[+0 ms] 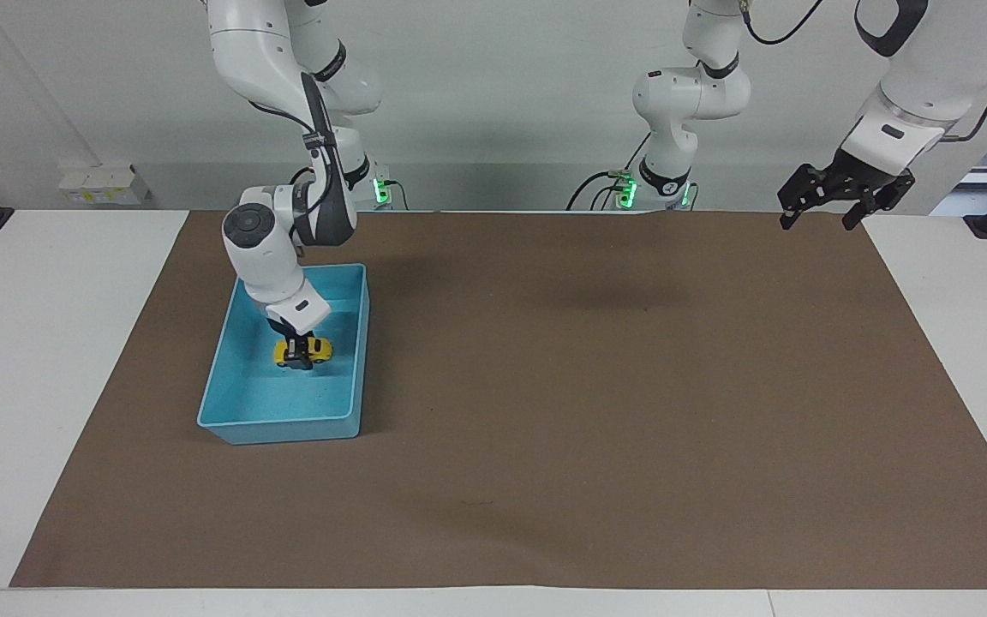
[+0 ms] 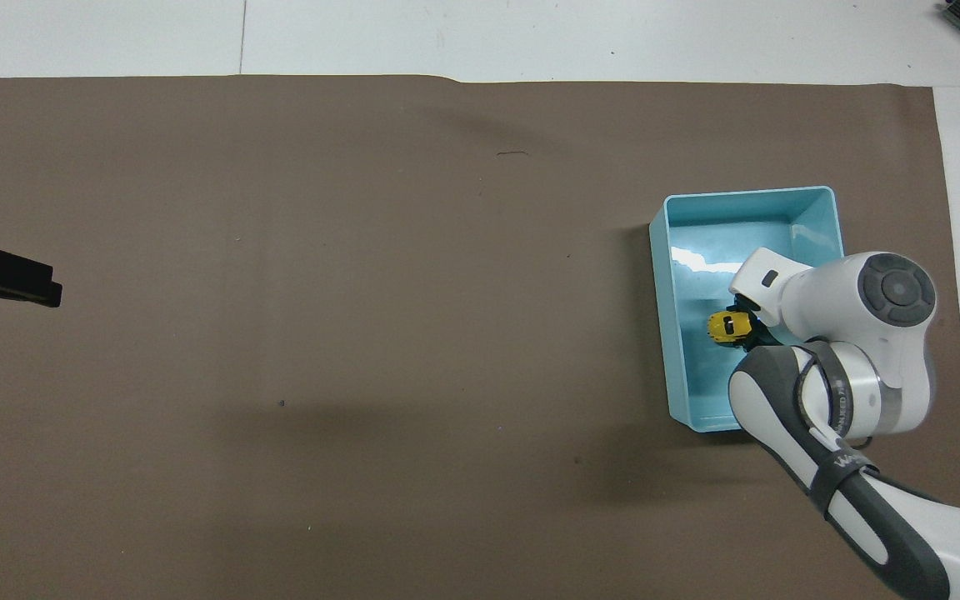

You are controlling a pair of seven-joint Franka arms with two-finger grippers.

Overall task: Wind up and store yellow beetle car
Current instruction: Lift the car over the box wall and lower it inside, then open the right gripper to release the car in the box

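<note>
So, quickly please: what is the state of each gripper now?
Left gripper: open, empty, waiting above the table's edge.
Right gripper: at the yellow beetle car in the blue tray; grip cannot be told.

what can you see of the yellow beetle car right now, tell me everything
The yellow beetle car is a small bright yellow toy with a rounded body, dark windows and black wheels, plastic by its look. It sits upright and low inside the light blue tray, at or just above the floor, nearer the wall toward the table's middle. The right end effector reaches down around its middle, fingers at its sides.
</note>
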